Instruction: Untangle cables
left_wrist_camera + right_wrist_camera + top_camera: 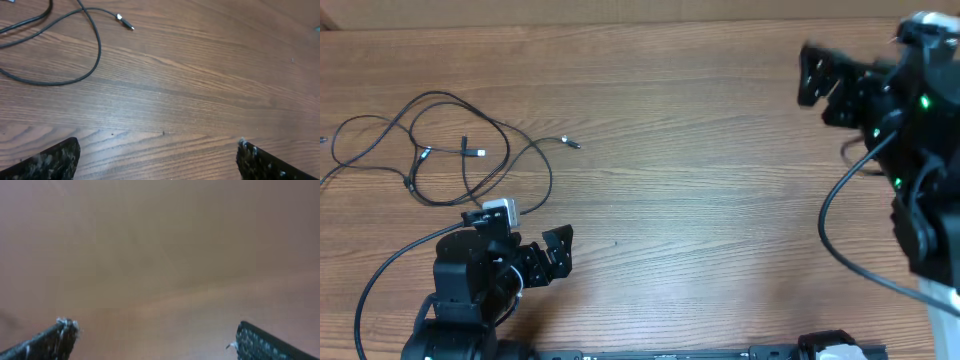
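Observation:
The cables (440, 145) are thin black cords lying in loose overlapping loops at the left of the wooden table, with small silvery plug tips showing. One plug tip (570, 144) points right. In the left wrist view a cable loop (95, 55) and a plug tip (125, 22) lie at the top left. My left gripper (552, 255) is open and empty, near the table's front, below and right of the cables; its fingers frame bare wood (157, 157). My right gripper (820, 82) is open and empty, raised at the far right, away from the cables; its view (152, 340) shows only blurred wood.
The wooden table (700, 200) fills the overhead view. A thick black wire (840, 230) hangs in a loop from the right arm. A black base bar (720, 352) runs along the front edge.

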`<state>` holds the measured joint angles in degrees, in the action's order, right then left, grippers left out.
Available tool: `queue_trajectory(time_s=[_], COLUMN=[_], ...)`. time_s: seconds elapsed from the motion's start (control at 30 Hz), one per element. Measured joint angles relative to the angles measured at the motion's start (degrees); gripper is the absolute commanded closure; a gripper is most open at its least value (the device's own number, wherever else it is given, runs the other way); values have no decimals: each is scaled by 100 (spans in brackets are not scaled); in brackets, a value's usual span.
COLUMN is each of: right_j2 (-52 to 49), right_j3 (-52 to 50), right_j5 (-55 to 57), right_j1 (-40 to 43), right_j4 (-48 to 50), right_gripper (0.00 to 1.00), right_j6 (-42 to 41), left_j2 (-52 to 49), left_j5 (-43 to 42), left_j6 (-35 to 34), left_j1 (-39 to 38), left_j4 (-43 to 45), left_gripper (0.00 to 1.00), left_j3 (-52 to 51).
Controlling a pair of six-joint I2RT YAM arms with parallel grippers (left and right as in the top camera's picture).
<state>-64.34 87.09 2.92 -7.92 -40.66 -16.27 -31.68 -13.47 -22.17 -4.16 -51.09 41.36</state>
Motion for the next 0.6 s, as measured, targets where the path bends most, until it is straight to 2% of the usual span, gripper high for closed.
queue_trajectory(time_s=[0.07, 0.2, 0.33, 0.6], right_j2=[356, 1012, 1545, 2911], right_j3=[-575, -1513, -2223, -4286], right_j5=[118, 269, 365, 448], right_j1=[2, 2, 22, 210], right_j4=[992, 2304, 2920, 3899], right_gripper=[0, 0, 0, 0], right_j6=[26, 87, 136, 328], left_j2=[0, -9, -9, -11], left_j5=[0, 0, 0, 0], left_j6=[0, 0, 0, 0], left_j1=[0, 0, 0, 0], left_j4=[4, 2, 0, 2], left_gripper=[1, 1, 0, 1], left_j3=[0, 0, 0, 0])
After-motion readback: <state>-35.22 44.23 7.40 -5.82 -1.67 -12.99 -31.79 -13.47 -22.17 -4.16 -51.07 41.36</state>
